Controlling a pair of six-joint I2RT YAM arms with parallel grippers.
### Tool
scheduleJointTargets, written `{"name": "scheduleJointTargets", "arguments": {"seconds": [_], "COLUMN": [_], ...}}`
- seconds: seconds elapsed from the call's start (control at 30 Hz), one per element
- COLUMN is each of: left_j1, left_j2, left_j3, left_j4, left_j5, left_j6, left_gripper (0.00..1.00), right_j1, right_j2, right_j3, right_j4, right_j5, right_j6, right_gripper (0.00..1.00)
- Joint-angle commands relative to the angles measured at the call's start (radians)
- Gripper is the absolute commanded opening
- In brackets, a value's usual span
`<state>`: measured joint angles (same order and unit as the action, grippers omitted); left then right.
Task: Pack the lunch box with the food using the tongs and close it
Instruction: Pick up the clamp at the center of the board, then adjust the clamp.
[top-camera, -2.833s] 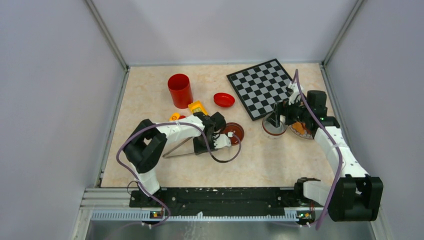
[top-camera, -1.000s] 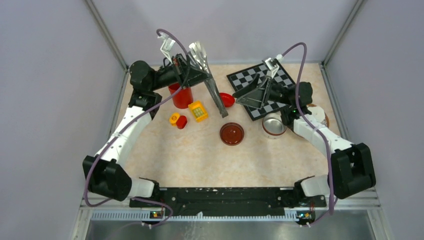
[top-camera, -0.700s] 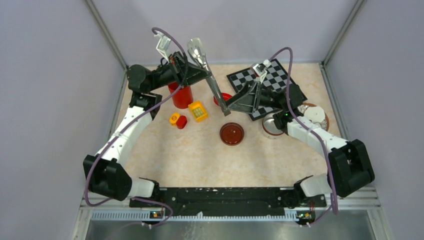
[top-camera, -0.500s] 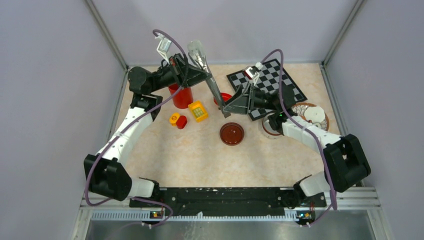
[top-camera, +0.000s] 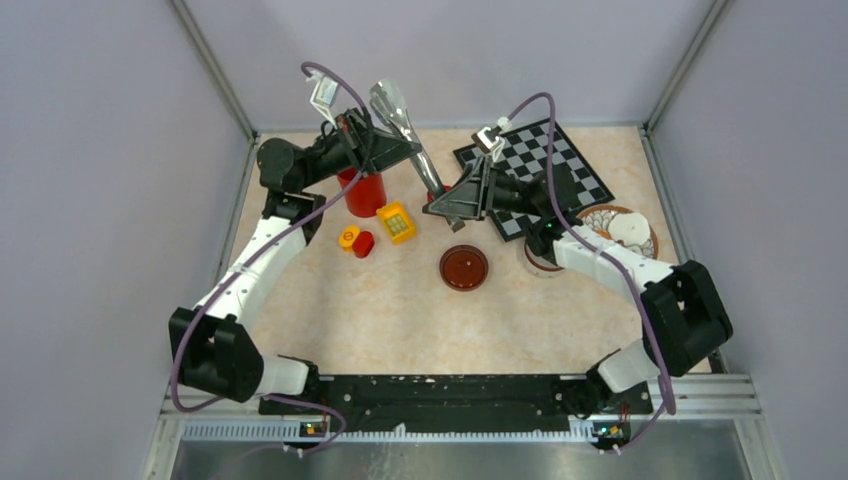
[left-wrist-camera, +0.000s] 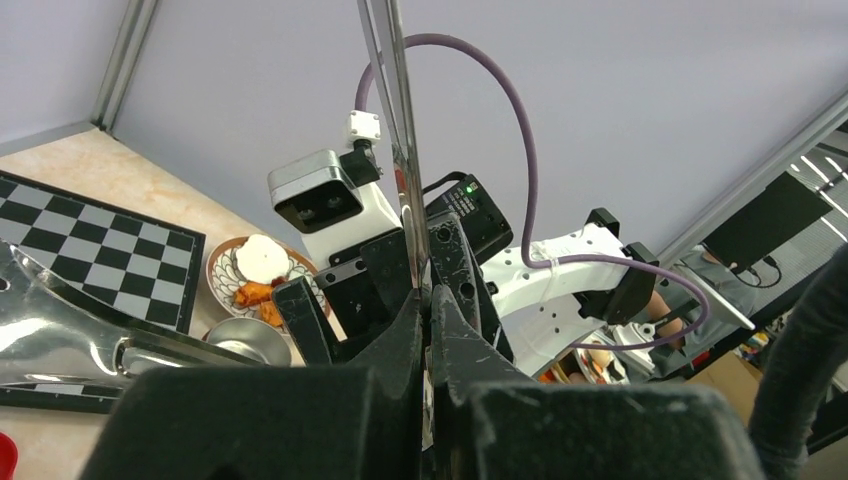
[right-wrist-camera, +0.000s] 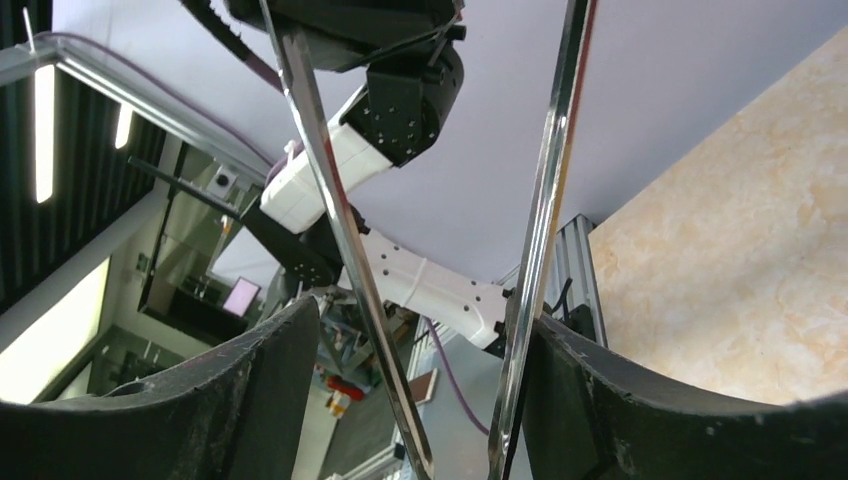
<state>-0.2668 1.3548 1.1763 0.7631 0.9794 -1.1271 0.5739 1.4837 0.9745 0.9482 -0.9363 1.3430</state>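
My left gripper (top-camera: 404, 150) is raised over the back of the table, shut on the silver tongs (top-camera: 428, 175), which slant down to the right. In the left wrist view the tongs (left-wrist-camera: 398, 150) rise from between its closed fingers. My right gripper (top-camera: 438, 205) is at the tongs' lower end. Its wrist view shows both tong arms (right-wrist-camera: 545, 200) between its open fingers (right-wrist-camera: 590, 400); one arm rests against the right finger. The steel lunch box (top-camera: 538, 265) stands partly under the right arm. The food, a pale chunk (top-camera: 632, 229) and orange pieces (left-wrist-camera: 255, 293), lies on a patterned plate (top-camera: 648, 245).
A dark red round lid (top-camera: 464, 267) lies at mid-table. A red cup (top-camera: 360, 192), a yellow block (top-camera: 397, 222) and small orange and red blocks (top-camera: 355, 240) sit at the left. The chessboard (top-camera: 570, 165) lies at the back right, under the right arm.
The left arm lifted the tongs off the table and now holds them almost still. The right gripper swung left from above the chessboard onto the tongs' lower end, and its jaws have narrowed.
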Motion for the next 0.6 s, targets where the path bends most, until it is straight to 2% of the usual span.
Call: {"name": "scheduleJointTargets", "arguments": {"seconds": [0.0,0.27,0.57], "left_j1": [0.003,0.003,0.0], "left_j2": [-0.026,-0.028,-0.014], "left_j3": [-0.015,-0.028,0.004], "left_j4": [-0.015,-0.073,-0.272], "left_j5": [-0.012,-0.032,-0.076], "left_j6": [0.016,0.04,0.138], "left_gripper": [0.0,0.0,0.0], "right_j1": [0.009,0.01,0.014], "right_j2": [0.005,0.01,0.013], "right_j3": [0.078,0.075,0.106], "right_j4": [-0.02,-0.023,-0.148], "right_j5": [0.074,0.098,0.116], "right_j6": [-0.037,-0.03,-0.11], "right_gripper": [0.66,0.65,0.63]}}
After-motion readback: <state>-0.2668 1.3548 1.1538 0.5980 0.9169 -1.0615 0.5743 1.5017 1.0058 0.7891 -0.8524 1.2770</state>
